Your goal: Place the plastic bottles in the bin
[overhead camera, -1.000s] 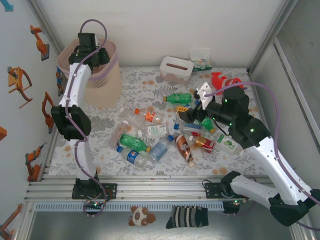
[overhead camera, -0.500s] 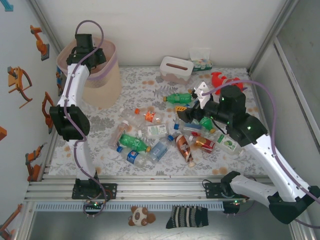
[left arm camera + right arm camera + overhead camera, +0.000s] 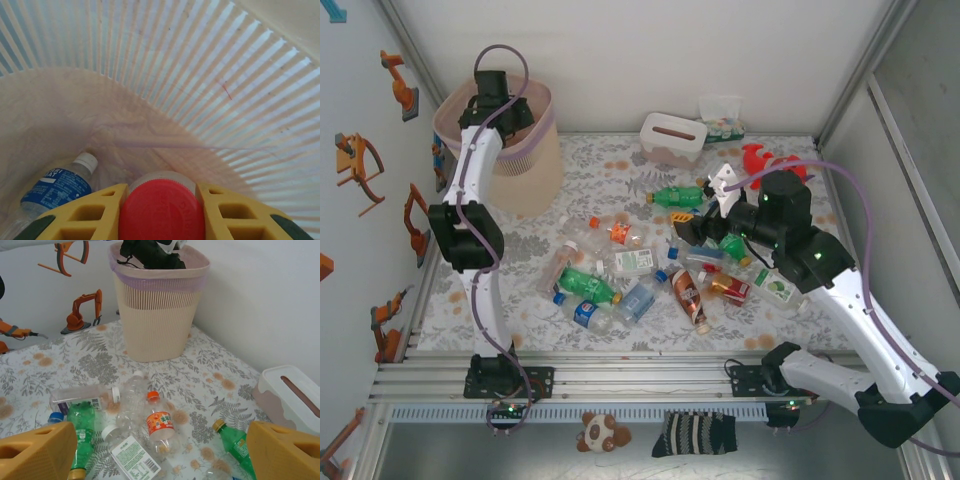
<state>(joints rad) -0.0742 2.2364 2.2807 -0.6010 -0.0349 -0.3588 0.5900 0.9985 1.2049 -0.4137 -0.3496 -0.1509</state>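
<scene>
Two arms work over a worktop covered in a grey leaf-print cloth. In the upper left of the overhead view stands one bin, a rounded-square basket with ribbed beige walls and a thin pink liner folded over its rim. The left claw hangs inside the bin's mouth, its two yellow fingers clenched on one red-capped bottle with a round, smooth cap. Below it, in the lower left of that wrist view, one blue-labelled bottle with a white cap lies on the crumpled liner at the bottom. Loose bottles litter the middle of the worktop; I count roughly a dozen, all lying on their sides, some touching or overlapping. Most are clear plastic and a few are green, with red, brown, blue, green or white labels. The right claw hovers over the right side of that heap with its fingers spread wide and nothing between them. One orange-capped bottle lies in the middle of its view. Behind the heap sit one white tissue box with a slot and one red plush toy.
</scene>
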